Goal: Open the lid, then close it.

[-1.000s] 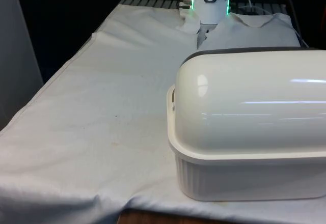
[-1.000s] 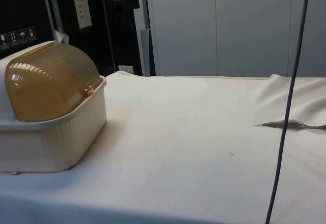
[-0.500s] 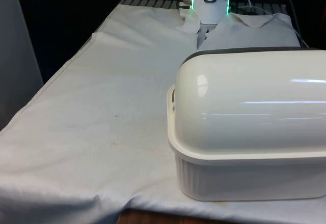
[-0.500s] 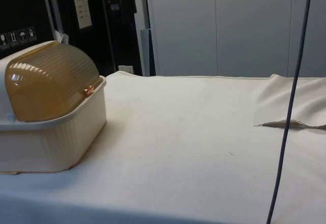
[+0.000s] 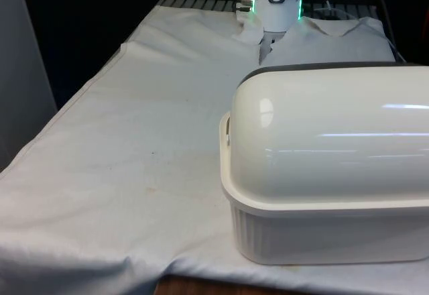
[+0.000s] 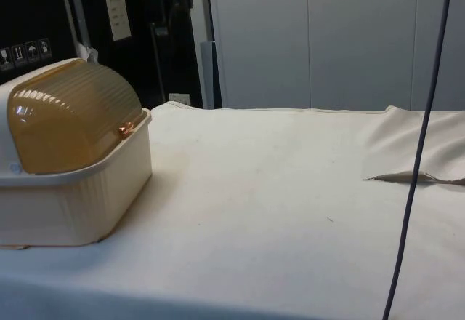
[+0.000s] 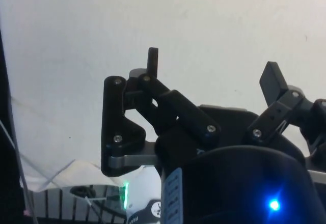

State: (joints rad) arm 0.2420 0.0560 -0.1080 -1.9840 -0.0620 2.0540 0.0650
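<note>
Cream bread box [image 5: 322,194] standing at the near end of the table, toward the front view's right, back turned to that camera: smooth rounded cream hood over a ribbed base, with a dark strip along the hood's top edge. Same bread box [image 6: 73,174] at the side view's left, on the white tablecloth [image 6: 276,204]. Amber translucent ribbed roll-top lid [image 6: 73,116] fully down, front edge meeting the base rim, small amber handle tab [image 6: 126,129] just above that rim. Lid shut. White robot arm base [image 5: 276,3] at the table's far end, well apart from the box, glowing green at both sides. Tablecloth [image 5: 134,154] wrinkled near the robot and faintly stained toward the middle. Dark cable [image 6: 418,167] hanging down across the side view's right, in front of the cloth. Fold in the cloth [image 6: 410,177] near that cable. Black two-finger gripper [image 7: 214,71] in the wrist view, held over bare white cloth, fingers spread wide with nothing between them; one fingertip [image 7: 153,57] narrow and upright, the other [image 7: 272,79] angled outward. No contact with the bread box or lid. Pale cabinet doors [image 6: 327,36] behind the table in the side view.
</note>
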